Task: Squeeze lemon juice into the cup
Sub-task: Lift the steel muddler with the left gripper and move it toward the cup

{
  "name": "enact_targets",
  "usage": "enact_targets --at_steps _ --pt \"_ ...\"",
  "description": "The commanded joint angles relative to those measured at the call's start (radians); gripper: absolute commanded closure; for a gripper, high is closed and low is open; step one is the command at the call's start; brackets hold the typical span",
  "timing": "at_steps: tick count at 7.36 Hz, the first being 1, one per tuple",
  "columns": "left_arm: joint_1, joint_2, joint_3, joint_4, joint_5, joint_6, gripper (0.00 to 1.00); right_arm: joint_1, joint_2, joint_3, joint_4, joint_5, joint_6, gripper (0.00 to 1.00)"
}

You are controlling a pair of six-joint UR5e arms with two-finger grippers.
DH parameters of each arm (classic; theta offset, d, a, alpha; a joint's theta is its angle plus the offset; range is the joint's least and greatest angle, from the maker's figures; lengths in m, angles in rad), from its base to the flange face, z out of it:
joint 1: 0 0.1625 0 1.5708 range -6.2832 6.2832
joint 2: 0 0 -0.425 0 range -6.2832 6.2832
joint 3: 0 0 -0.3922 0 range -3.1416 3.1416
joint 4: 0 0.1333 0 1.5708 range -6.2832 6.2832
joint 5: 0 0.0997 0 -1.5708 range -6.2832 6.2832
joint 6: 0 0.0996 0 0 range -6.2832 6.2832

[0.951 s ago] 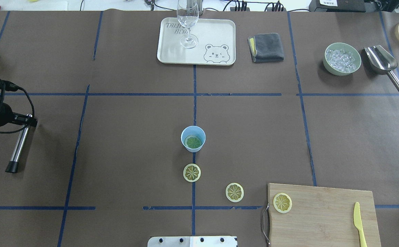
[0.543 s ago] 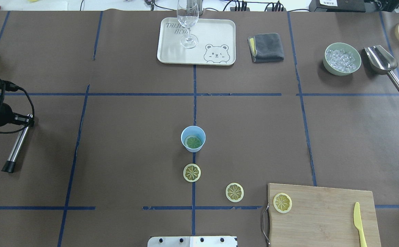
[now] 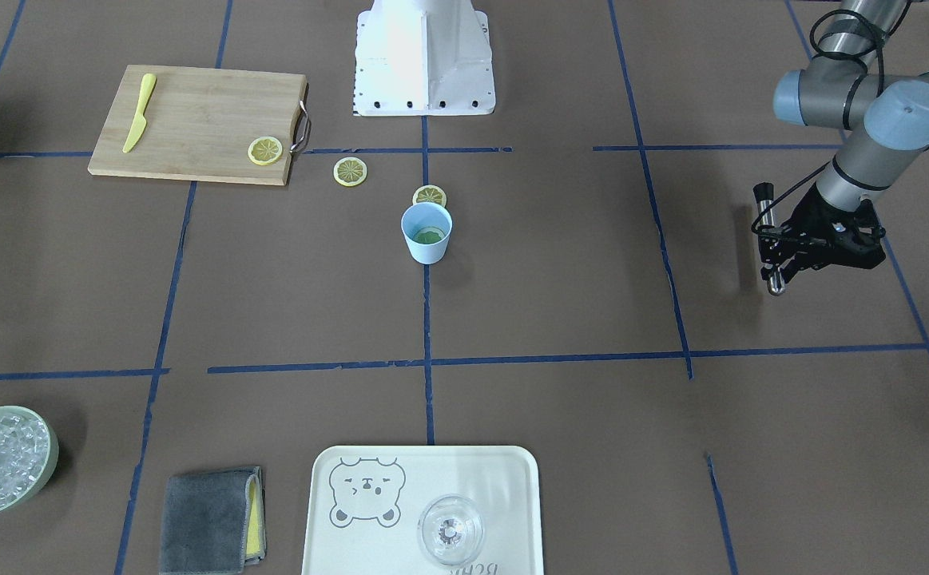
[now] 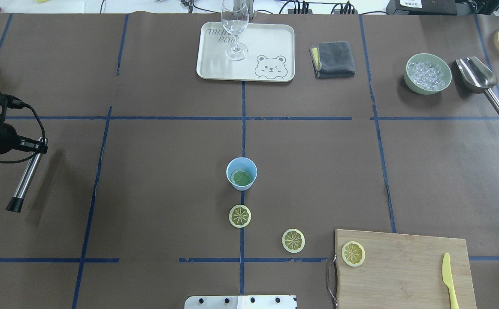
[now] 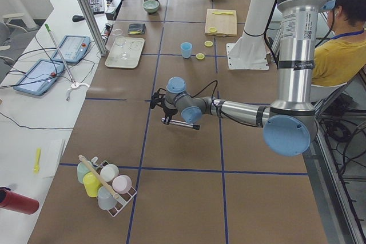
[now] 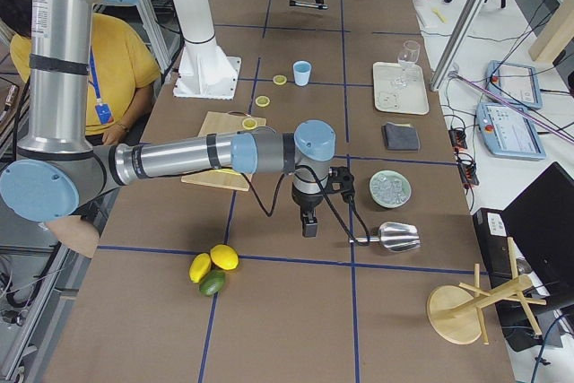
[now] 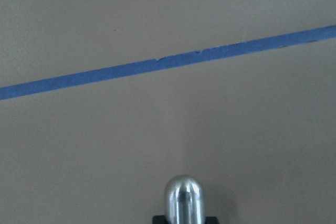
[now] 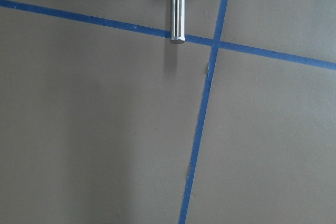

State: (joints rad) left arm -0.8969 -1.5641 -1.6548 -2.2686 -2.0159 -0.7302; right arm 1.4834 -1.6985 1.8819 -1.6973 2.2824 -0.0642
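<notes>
The light-blue cup (image 4: 241,168) stands at the table's middle with one lemon slice (image 4: 242,178) inside it. Two more lemon slices (image 4: 240,216) (image 4: 293,240) lie on the table on my side of the cup. A third (image 4: 352,253) lies on the cutting board (image 4: 403,274). My left gripper (image 4: 39,143) is far left of the cup, shut on a metal rod (image 4: 26,176) with a black tip, held above the table. It also shows in the front view (image 3: 776,251). My right gripper (image 6: 309,220) shows in the exterior right view, but I cannot tell its state.
A tray (image 4: 270,38) with a clear glass (image 4: 234,25) sits at the far middle. A grey cloth (image 4: 333,59), a green bowl of ice (image 4: 427,74) and a metal scoop (image 4: 476,77) lie far right. A yellow knife (image 4: 449,279) lies on the board.
My left gripper with the rod has shifted slightly toward the far side of the table. The cup and the slices have not moved.
</notes>
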Motion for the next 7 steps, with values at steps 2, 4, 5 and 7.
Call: enact_targets --at_steps 2,4,5,7 --pt "-0.033 -0.077 -0.118 -0.005 0.034 0.127 1.0 0.0 0.0 0.0 0.002 -0.004 0.001 0.0" --pt "-0.027 -0.246 -0.14 -0.014 0.197 0.127 1.0 0.009 0.002 0.0 0.002 -0.009 0.001 0.0" --pt "-0.027 -0.351 -0.135 -0.015 0.198 0.127 1.0 0.012 0.002 -0.001 0.001 -0.009 0.001 0.0" --pt "-0.02 -0.412 -0.131 -0.133 0.239 0.123 1.0 0.021 -0.004 -0.001 0.001 -0.009 0.003 0.0"
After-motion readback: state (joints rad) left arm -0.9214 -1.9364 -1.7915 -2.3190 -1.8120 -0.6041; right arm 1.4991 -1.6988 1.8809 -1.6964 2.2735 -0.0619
